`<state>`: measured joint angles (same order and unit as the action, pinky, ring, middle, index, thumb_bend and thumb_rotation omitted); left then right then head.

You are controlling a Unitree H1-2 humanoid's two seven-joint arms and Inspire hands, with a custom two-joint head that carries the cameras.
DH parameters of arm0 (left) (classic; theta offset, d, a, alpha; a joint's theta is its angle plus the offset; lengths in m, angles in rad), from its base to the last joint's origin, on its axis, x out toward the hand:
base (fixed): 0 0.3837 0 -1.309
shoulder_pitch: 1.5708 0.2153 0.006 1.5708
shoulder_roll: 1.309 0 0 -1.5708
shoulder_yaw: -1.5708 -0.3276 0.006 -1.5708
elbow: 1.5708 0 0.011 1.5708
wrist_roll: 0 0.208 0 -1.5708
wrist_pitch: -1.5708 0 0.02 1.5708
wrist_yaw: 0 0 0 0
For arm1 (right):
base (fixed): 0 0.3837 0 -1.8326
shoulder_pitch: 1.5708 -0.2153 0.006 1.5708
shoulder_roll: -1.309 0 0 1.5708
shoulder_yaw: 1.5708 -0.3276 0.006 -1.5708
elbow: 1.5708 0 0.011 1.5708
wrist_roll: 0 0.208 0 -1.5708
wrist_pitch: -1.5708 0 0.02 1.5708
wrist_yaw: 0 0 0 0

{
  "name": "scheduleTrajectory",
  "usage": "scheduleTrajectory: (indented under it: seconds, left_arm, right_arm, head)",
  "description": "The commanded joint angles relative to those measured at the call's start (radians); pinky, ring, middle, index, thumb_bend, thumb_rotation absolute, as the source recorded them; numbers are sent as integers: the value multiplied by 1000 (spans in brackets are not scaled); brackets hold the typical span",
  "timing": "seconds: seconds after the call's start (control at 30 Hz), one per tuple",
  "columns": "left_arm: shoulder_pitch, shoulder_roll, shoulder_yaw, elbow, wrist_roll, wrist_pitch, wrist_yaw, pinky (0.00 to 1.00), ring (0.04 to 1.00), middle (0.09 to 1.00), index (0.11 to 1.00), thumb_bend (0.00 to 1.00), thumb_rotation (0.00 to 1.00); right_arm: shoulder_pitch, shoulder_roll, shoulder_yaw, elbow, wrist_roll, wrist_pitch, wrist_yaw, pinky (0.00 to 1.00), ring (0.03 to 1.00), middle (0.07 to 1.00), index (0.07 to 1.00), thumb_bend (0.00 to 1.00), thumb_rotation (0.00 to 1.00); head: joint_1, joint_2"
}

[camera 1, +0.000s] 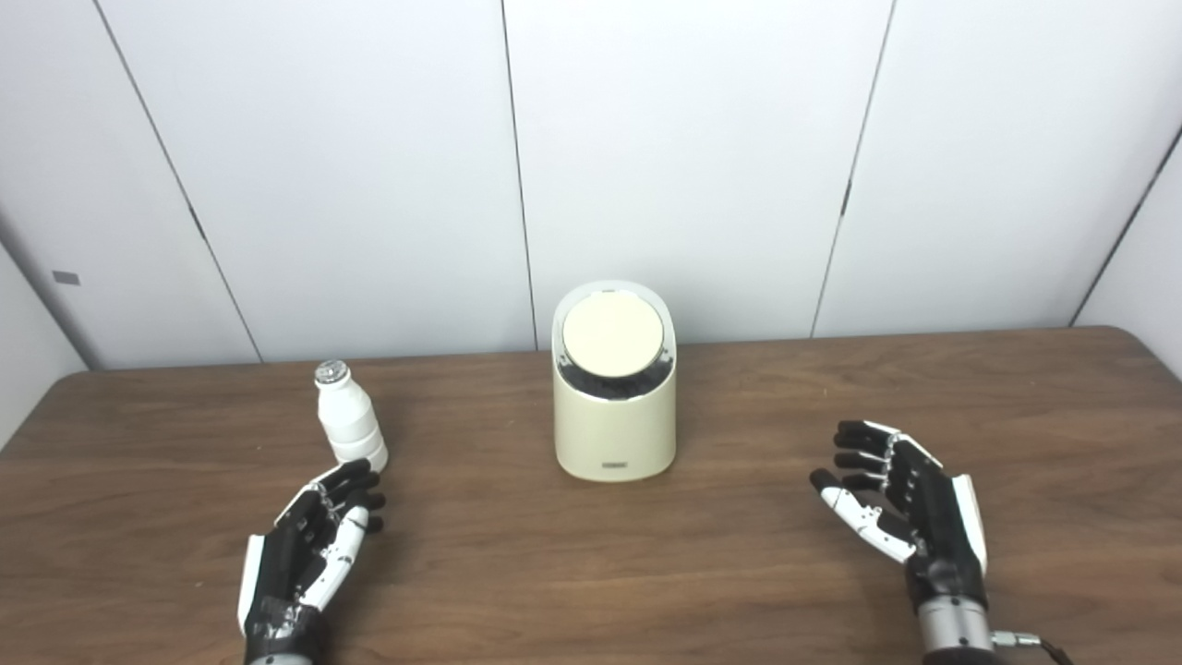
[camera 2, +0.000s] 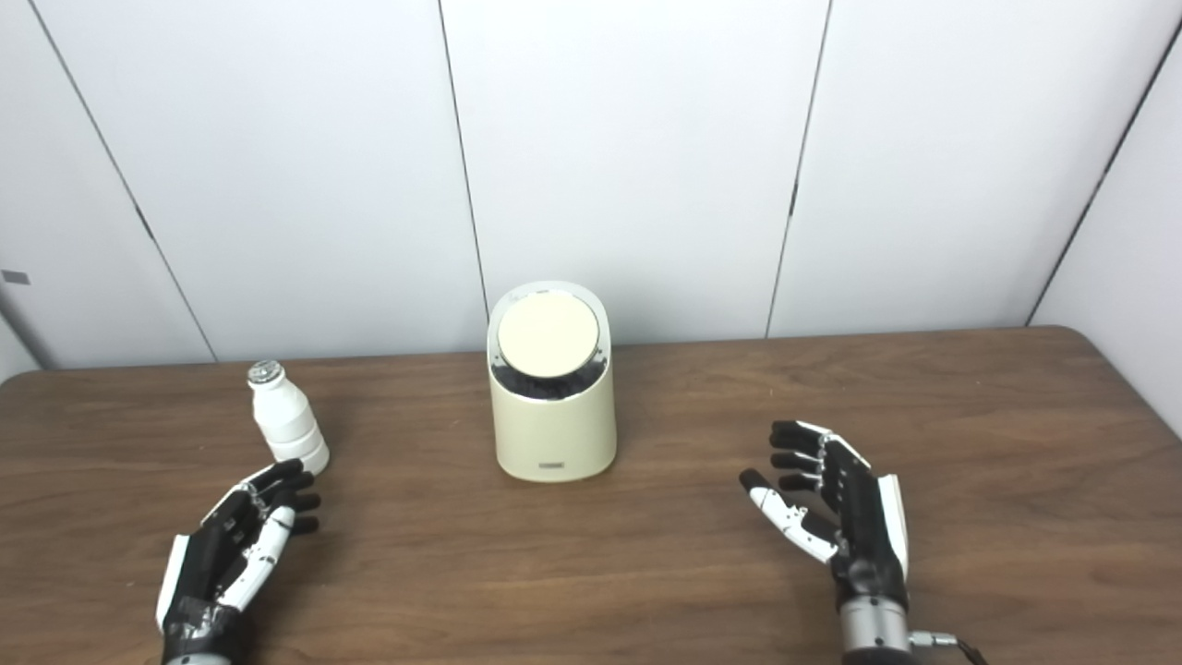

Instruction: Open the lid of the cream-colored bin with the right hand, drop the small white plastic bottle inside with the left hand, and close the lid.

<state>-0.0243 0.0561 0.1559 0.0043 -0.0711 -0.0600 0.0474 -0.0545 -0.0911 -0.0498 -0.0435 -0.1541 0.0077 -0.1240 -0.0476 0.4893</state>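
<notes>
Toward far edge of counter (camera 1: 739, 573), mid-width: bin (camera 1: 614, 425) upright, lid (camera 1: 612, 334) shut. Bottle (camera 1: 349, 416) upright toward left edge, just beyond left hand (camera 1: 319, 540). Both hands spread, holding nothing; right hand (camera 1: 900, 499) well apart from bin. No step begun, by the look. Next: right hand must reach lid and lift it.

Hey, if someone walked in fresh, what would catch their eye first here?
The cream-colored bin stands mid-table with its round lid shut. A small white bottle stands upright to its left, just beyond the open left hand. The open right hand hovers off to the bin's right.
</notes>
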Motion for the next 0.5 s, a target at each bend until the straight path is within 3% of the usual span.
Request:
scheduleTrajectory:
  seconds: [0.0, 0.13, 0.47]
  left_arm:
    - [6, -16, -12, 44, 7, -32, 5, 643, 701, 739, 736, 287, 319]
    - [5, -18, -12, 44, 8, -28, 8, 647, 696, 736, 734, 293, 328]
    - [-1, -23, -14, 54, 9, -34, 9, 632, 696, 736, 731, 280, 301]
  right_arm:
    - [-40, -34, 21, -83, 13, 40, 66, 710, 813, 842, 833, 635, 636]
    - [-84, -63, 40, -142, -19, 96, 102, 768, 890, 915, 904, 848, 850]
    - [-205, -85, 49, -151, -72, 159, 103, 855, 942, 958, 950, 887, 900]
  head:
    - [-1, 0]
    - [-1, -1]
    - [-2, -7]
